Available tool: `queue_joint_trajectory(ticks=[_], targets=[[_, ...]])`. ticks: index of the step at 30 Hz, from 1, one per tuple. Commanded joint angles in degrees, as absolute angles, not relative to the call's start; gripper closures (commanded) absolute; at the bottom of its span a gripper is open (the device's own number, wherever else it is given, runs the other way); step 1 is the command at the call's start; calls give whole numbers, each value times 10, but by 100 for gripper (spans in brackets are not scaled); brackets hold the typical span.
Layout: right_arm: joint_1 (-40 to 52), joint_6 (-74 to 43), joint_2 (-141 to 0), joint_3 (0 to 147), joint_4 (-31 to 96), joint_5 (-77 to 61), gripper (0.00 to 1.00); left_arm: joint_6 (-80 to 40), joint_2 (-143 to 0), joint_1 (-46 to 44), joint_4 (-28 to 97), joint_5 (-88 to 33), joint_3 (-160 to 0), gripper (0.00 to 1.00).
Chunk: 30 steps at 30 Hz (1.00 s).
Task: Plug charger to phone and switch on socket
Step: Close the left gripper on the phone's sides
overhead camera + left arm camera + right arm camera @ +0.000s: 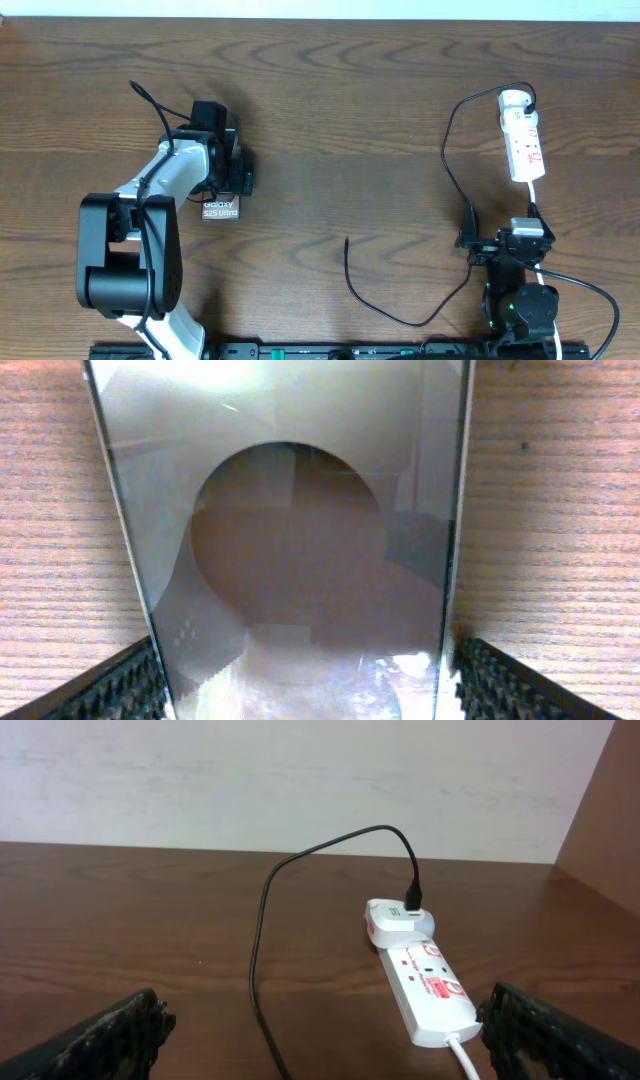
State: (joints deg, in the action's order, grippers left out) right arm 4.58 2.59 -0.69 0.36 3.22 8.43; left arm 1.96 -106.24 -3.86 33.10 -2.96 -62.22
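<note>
Two jobs are not yet done: the cable is not in the phone, and I cannot tell from these views if the power strip is switched on. The step in hand looks like the first one, making the phone secure.

The phone (220, 211) lies on the left part of the wooden surface (330, 120), and its lettered end shows from under the left arm. In the left wrist view the left claw (305, 660) has the phone between its two pads. The pads sit beside the long edges, but the claw does not yet pinch the phone. The right claw (320, 1020) is spread wide with nothing inside, and it faces the power strip (430, 988) on the far right.

The black cable (255, 955) already sits in the white adapter (392, 920) at the end of the strip. Its free tip (346, 241) lies in the middle of the surface, well apart from the phone and from both claws.

I judge that the next move asks the right claw to go to this free tip and take it just behind the connector, while the left claw holds the phone steady. Which end of the phone has the port is not visible.
</note>
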Motion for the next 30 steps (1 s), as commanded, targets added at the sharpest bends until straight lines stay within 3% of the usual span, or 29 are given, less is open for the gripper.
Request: queue_joint_trajectory(ticks=[1, 30], targets=[[49, 33, -4, 3, 35, 87, 1, 27, -1075, -39, 333, -19, -603, 14], [49, 33, -4, 3, 35, 87, 1, 27, -1075, -39, 333, -19, -603, 23]])
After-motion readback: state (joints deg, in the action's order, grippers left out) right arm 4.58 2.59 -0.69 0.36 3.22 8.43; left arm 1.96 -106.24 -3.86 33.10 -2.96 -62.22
